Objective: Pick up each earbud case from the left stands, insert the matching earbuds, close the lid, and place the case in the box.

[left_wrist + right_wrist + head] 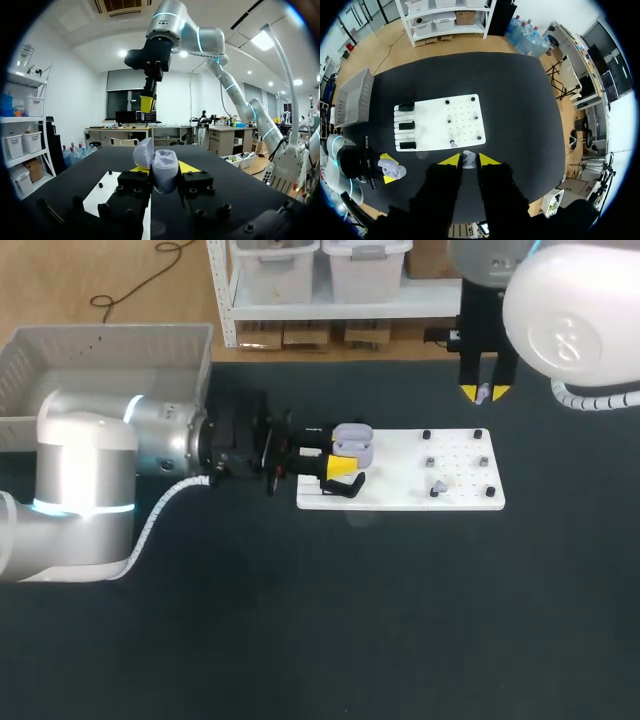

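- Left gripper point(164, 169): its yellow-tipped fingers close from two sides on the earbud case point(352, 443). The claw is narrow and holds the case above the left end of the white board point(400, 495).
- Earbud case: pale lavender. Its lid point(143, 152) is swung open, and the wells of the lower shell face towards the left wrist camera.
- Right gripper point(469, 161): raised high over the worktop point(330, 630), towards its far edge and beyond the far right corner of the white board. The claw is narrow and pinches a small pale earbud point(468, 158) between its two tips.
- White board: lies flat near the middle of the worktop, with its long sides parallel to the far edge. Small black pegs point(427, 435) stand on its right half.
- Black stands point(406, 125): three in a row along the board's left short edge, the edge that faces the left arm.
- Second earbud point(438, 486): rests on the board near its near right corner, among the pegs and apart from both grippers.
- Grey box point(100, 350): an open-topped bin at the far left corner of the worktop, behind the left arm point(85, 475) and well apart from the case.
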Tool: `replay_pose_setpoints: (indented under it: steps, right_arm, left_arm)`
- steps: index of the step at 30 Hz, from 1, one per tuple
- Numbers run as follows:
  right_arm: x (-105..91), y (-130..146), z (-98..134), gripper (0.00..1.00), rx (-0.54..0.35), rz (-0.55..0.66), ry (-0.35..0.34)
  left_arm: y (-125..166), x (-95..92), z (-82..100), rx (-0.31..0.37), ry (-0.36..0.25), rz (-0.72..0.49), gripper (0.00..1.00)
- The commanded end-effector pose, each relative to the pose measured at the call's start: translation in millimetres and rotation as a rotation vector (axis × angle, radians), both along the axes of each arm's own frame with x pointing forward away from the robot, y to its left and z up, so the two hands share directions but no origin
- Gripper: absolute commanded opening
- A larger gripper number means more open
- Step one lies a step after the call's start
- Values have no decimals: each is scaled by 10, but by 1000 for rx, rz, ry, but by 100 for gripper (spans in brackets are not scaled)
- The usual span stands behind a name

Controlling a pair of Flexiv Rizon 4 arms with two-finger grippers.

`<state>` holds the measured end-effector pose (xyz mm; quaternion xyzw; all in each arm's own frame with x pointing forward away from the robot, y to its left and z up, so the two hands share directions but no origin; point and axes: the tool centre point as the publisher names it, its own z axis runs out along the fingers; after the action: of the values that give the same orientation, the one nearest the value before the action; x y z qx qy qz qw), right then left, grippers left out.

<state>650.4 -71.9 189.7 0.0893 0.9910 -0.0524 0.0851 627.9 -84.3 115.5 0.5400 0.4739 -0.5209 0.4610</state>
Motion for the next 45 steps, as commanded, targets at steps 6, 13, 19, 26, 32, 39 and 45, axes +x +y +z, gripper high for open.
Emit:
replay_pose_setpoints:
  steps: [6, 13, 19, 26, 32, 39, 45]
  right_arm:
    - [-87, 163, 181, 0, 38, 13, -24]
    - [-269, 618, 431, 0, -34, -52, -29]
    - [-336, 800, 367, 0, -85, -216, 47]
    - [-316, 951, 258, 0, -128, -296, 44]
    - [-259, 1060, 128, 0, -126, -302, 58]
    - [-259, 1060, 128, 0, -126, -302, 58]
    - [-259, 1060, 128, 0, -126, -302, 58]
  left_arm:
    - [-40, 49, -13, 3, -11, -8, 0]
    - [-40, 49, -13, 3, -11, -8, 0]
    - [-40, 49, -13, 3, -11, -8, 0]
    - [-40, 49, -13, 3, -11, -8, 0]
    - [-40, 49, -13, 3, -11, -8, 0]
    - [-40, 49, -13, 3, -11, -8, 0]
    - [-40, 49, -13, 3, -11, -8, 0]
